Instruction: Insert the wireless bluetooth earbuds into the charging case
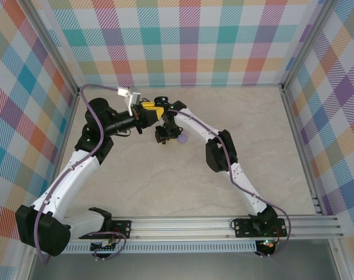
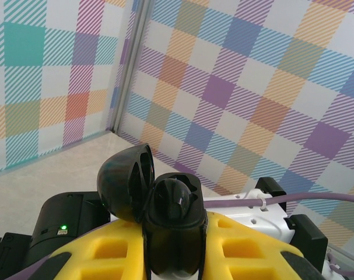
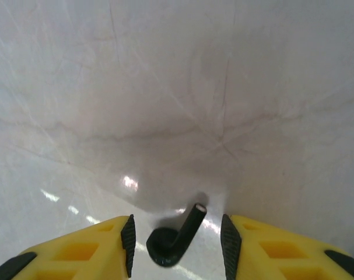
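My left gripper (image 2: 175,236) is shut on a black charging case (image 2: 174,224), which it holds upright above the table with the lid (image 2: 123,182) swung open to the left. A glossy black bud (image 2: 177,198) seems to sit in the case's top. In the top view this gripper (image 1: 149,109) is at the back centre. A black stemmed earbud (image 3: 165,248) lies on the table between the yellow fingers of my right gripper (image 3: 177,236). That gripper is open, with a gap on each side of the bud. In the top view it (image 1: 165,137) points down, just below the left one.
A small pale lilac thing (image 1: 183,139) lies on the table right beside the right gripper; I cannot tell whether it is a case or a bud. Checked walls close off the back and both sides. The beige table (image 1: 252,134) spreads out to the right.
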`<action>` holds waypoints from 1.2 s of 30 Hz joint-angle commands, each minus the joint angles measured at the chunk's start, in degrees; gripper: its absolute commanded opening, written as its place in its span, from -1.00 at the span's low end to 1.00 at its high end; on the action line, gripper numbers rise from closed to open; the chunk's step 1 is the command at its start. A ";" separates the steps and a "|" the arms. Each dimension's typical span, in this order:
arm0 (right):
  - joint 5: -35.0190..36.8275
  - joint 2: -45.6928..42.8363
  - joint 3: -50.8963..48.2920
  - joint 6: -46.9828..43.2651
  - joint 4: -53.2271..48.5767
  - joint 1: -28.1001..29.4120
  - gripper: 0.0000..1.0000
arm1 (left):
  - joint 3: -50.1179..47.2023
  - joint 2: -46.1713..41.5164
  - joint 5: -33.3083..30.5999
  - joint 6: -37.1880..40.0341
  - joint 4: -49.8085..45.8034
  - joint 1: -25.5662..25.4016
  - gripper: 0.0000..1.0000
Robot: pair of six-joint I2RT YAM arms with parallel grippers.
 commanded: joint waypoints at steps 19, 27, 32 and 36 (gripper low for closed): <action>7.48 -2.83 -11.01 -2.34 -2.76 3.60 -0.65 | 2.35 0.29 0.65 2.13 -2.12 -1.06 -0.95; 7.84 -14.80 -27.69 -2.37 2.60 3.47 -0.67 | 2.15 0.72 0.64 2.66 -2.83 -2.21 -0.95; 8.97 -22.37 -38.71 -1.92 6.00 2.69 -0.66 | 2.33 1.56 0.27 3.39 -3.27 -4.00 -0.95; 9.39 -27.22 -46.61 -0.80 8.99 1.04 -0.66 | 2.33 2.59 -0.51 3.26 -2.50 -5.80 -0.95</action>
